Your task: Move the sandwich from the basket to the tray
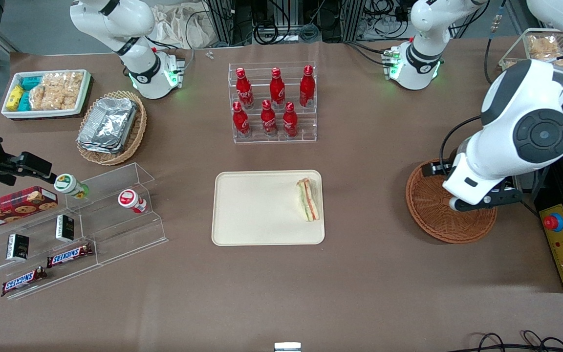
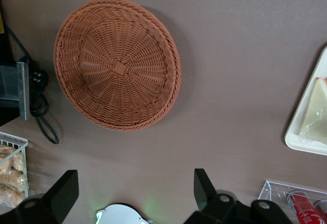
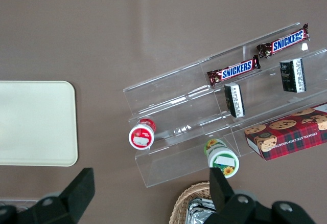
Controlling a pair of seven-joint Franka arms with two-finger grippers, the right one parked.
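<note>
The sandwich [image 1: 309,199] lies on the tray [image 1: 257,210]; the hand [image 2: 134,193] hangs open above the basket [image 1: 435,215].

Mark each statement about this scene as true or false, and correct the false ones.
1. The sandwich lies on the tray. True.
2. The basket holds a second sandwich. False: it is empty.
3. The hand is open and holds nothing. True.
4. The hand is above the tray. False: it is over the basket.
5. The sandwich lies in the middle of the tray. False: it lies at the tray's edge nearest the basket.
</note>
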